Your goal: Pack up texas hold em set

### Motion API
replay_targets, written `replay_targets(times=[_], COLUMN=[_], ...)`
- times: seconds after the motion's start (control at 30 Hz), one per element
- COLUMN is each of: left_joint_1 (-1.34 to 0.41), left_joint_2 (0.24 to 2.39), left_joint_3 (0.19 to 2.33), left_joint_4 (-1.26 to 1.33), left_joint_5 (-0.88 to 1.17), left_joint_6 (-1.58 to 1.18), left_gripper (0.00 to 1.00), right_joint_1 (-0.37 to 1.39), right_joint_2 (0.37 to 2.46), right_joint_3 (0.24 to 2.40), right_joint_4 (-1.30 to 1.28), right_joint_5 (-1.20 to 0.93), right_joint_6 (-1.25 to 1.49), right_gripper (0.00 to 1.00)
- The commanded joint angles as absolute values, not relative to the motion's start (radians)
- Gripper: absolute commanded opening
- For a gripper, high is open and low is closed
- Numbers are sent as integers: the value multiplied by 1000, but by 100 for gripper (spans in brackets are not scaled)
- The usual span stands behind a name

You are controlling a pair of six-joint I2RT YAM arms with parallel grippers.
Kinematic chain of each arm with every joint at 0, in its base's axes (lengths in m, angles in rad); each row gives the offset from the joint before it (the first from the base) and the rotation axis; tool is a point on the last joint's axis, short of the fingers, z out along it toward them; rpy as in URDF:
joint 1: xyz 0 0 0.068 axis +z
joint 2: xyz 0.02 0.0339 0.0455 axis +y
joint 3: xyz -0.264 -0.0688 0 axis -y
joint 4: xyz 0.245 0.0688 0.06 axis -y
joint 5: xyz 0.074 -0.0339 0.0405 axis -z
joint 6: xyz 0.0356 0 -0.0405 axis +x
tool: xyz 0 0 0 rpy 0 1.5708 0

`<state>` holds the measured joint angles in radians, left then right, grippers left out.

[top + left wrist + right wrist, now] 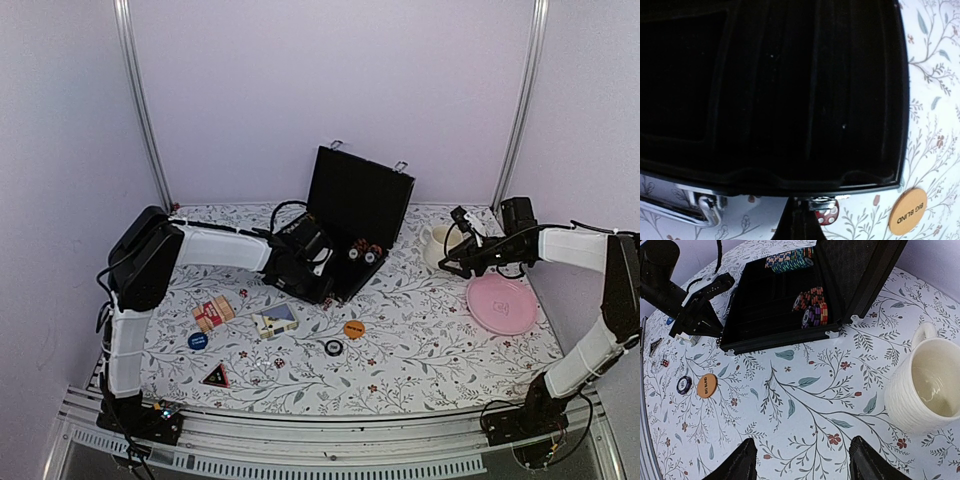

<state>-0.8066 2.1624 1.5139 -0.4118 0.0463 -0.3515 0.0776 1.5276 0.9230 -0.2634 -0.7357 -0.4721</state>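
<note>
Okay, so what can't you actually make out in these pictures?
Left hand: bottom edge of its wrist view cuts the fingers.
Case tray: too dark in the left wrist view to see contents.
Card decks: print too small from the top view.
Mug: cropped by right wrist frame's edge.

Chips (812, 304) in briefcase (362, 195), mug (437, 244) right

The orange round button (908, 211) lying on the flowered cloth bears the words "BIG BLIND" in dark capitals, clear in the left wrist view. In the right wrist view its lettering is too small to read surely. The blue round button (198, 340), the triangle token (215, 377), the reddish card deck (214, 313) and the pale card deck (275, 321) carry print that cannot be made out
</note>
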Motion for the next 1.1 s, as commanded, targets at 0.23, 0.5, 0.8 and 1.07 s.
replay_targets(times=[0.23,0.5,0.8,1.07], left_joint_1=[-905,-942,-962,-954], left_joint_2=[2183,2217,2251,2090], left_joint_3=[1507,1547,1604,1628], left_joint_4=[-353,-353,-366,-488], left_joint_5=[167,228,247,101], left_joint_6=[-319,-313,-295,-184], left_gripper=[0,0,0,18], right_joint_1=[77,77,77,77], right_joint_2=[1565,1583,1588,1596], right_joint_3=[955,961,962,967], right_joint_4=[-278,-285,-287,-289], right_joint_5=[-756,-759,-756,-763], right_joint_6=[-483,-483,-485,-488], right_gripper=[58,58,58,58])
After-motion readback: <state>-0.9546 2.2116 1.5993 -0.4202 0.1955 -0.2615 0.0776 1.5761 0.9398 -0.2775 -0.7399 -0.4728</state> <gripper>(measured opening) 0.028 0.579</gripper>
